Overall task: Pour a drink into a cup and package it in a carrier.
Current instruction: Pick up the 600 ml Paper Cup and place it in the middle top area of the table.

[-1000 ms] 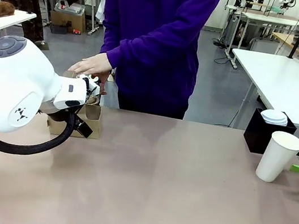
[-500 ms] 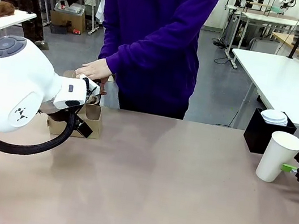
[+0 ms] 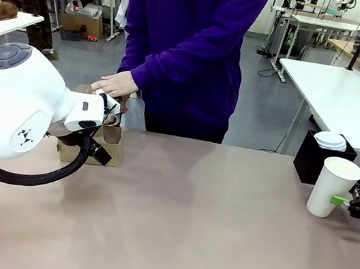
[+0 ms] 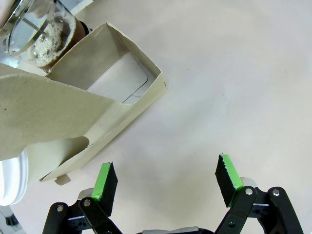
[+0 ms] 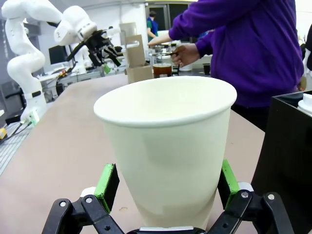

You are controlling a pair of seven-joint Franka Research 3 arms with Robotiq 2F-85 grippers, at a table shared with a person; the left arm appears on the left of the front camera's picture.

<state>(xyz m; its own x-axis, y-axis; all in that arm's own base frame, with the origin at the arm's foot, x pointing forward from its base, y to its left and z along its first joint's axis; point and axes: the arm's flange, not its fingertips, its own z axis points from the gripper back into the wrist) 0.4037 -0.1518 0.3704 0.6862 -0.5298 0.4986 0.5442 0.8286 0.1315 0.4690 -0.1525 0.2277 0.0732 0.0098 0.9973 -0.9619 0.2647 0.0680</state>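
Observation:
The tall white paper cup (image 3: 333, 187) stands at the table's right end. My right gripper (image 3: 350, 203) is open with its green pads on either side of the cup (image 5: 168, 146), low on its wall. The brown cardboard carrier (image 3: 106, 144) sits at the far left edge, partly behind my left arm (image 3: 18, 107). My left gripper (image 4: 165, 178) hangs open above the table beside the carrier (image 4: 73, 107), holding nothing. Behind the carrier stands the clear jug with the dark drink (image 4: 46, 36), and the person's hand (image 5: 183, 53) is on the jug (image 5: 162, 68).
A black box (image 3: 312, 161) with a short stack of white lids (image 3: 331, 140) on it stands just behind the tall cup. The person in a purple sweater (image 3: 188, 46) stands at the far edge. Bare table top (image 3: 185, 225) spreads across the middle.
My right gripper has moved left, so that the cup now stands between its fingers. The person's hand has shifted slightly to the right, by the jug. The left arm has not moved.

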